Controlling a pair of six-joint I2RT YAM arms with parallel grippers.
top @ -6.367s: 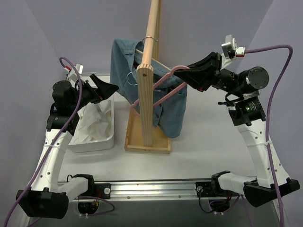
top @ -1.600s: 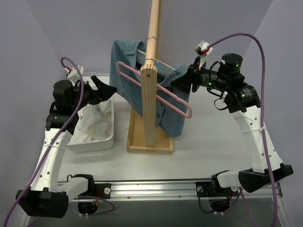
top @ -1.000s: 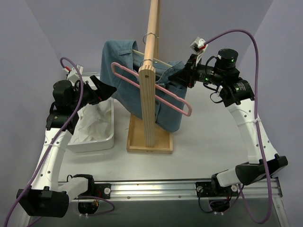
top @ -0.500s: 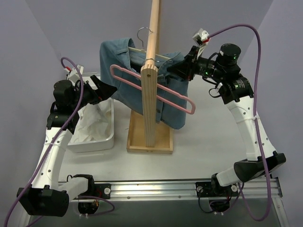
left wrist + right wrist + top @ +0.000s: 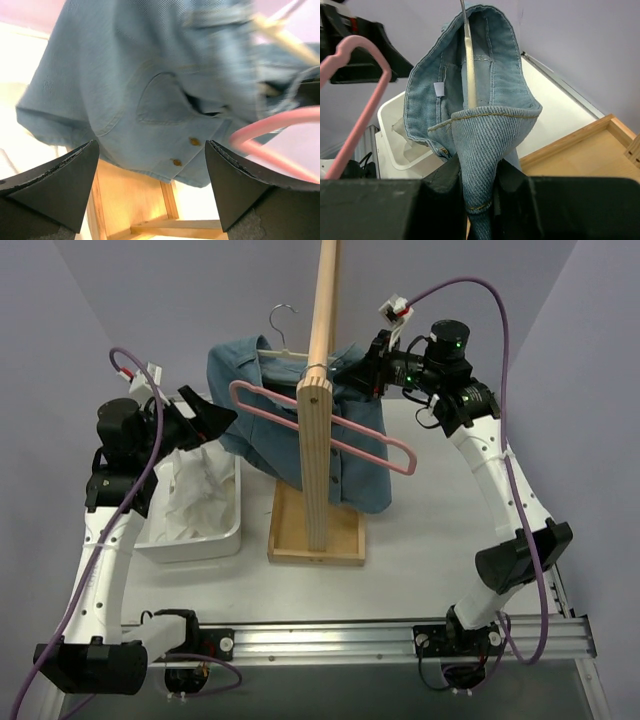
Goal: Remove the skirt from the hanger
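My left jaws stand wide apart and empty, a white cloth heaped in the white bin [image 5: 190, 551] just beneath them. My right jaws pinch a fold of the denim garment [image 5: 476, 145], the bare hanger [image 5: 370, 435] just below.

A pale, matte white table [image 5: 440, 510] carries everything, and a metal rail [image 5: 320, 637] runs along its near edge. On the left part of the tabletop sits a white rectangular plastic tub [image 5: 190, 552], with its long side running from front to back. Just beside it, near the middle, rests a shallow wooden tray base [image 5: 345, 540] with a raised lip, from which a flat wooden upright [image 5: 315, 480] rises; a narrow strip of bare table separates tub and base, and the right part of the surface shows only the tabletop itself.
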